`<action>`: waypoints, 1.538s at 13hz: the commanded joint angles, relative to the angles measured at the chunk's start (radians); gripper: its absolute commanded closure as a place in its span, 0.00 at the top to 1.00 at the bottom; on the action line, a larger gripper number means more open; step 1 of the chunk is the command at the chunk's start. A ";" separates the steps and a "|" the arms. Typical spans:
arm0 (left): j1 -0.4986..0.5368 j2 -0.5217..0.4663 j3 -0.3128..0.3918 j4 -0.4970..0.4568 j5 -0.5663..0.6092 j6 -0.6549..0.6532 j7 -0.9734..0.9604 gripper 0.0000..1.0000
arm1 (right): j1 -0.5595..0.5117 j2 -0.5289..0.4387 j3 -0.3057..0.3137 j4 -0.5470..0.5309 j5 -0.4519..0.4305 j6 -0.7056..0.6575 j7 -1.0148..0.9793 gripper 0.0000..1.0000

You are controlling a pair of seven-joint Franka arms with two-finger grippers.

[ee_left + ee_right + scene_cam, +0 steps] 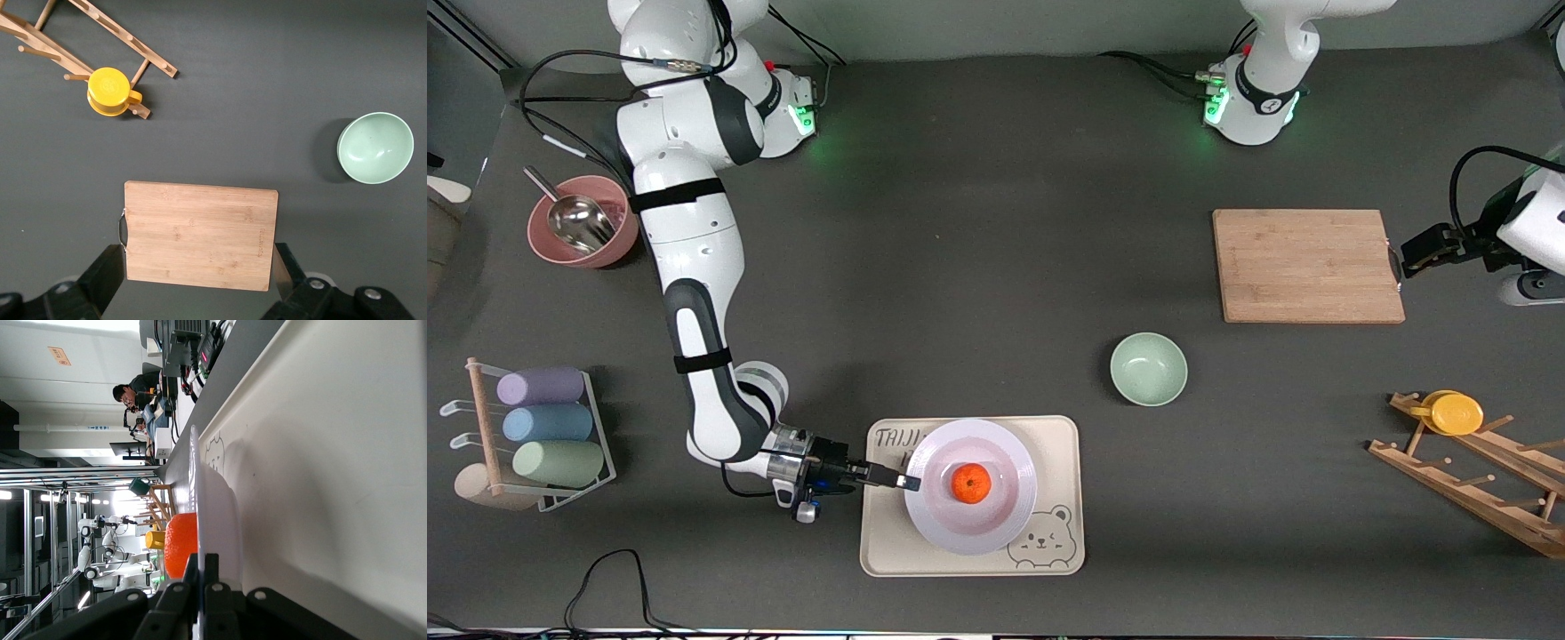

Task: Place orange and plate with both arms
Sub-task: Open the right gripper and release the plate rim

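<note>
The orange (970, 484) sits in the middle of the white plate (1005, 524), which rests on the cream bear-print tray (1060, 436) near the front camera. My right gripper (910, 483) is shut on the plate's rim at the edge toward the right arm's end. In the right wrist view the fingers (192, 577) pinch the thin rim (197, 487), with the orange (181, 543) just past it. My left gripper (1402, 271) is open and empty, up in the air by the wooden cutting board's edge; its jaws stand wide apart in the left wrist view (200, 273).
A wooden cutting board (1307, 265) and a pale green bowl (1148, 369) lie toward the left arm's end. A wooden rack with a yellow cup (1456, 413) stands there too. A pink bowl with a scoop (580, 222) and a rack of pastel cups (543, 425) are at the right arm's end.
</note>
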 commanded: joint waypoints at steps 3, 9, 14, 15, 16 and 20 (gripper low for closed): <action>-0.003 0.012 0.000 0.028 0.000 -0.025 0.016 1.00 | 0.006 0.010 0.006 0.005 0.009 0.012 -0.019 0.34; -0.003 0.012 0.001 0.028 -0.002 -0.027 0.018 1.00 | -0.006 -0.022 -0.001 0.001 -0.107 0.025 0.017 0.71; -0.004 0.010 0.001 0.028 -0.002 -0.027 0.016 1.00 | -0.063 -0.146 -0.008 -0.079 -0.332 0.008 0.178 0.71; -0.004 0.010 0.001 0.028 -0.002 -0.027 0.016 1.00 | -0.077 -0.181 -0.008 -0.104 -0.392 -0.019 0.208 0.77; -0.004 0.012 0.001 0.028 -0.002 -0.027 0.016 1.00 | -0.100 -0.218 -0.009 -0.124 -0.478 -0.053 0.231 0.87; -0.004 0.007 0.001 0.029 -0.003 -0.039 0.016 1.00 | -0.159 -0.439 -0.011 -0.249 -0.868 -0.176 0.253 1.00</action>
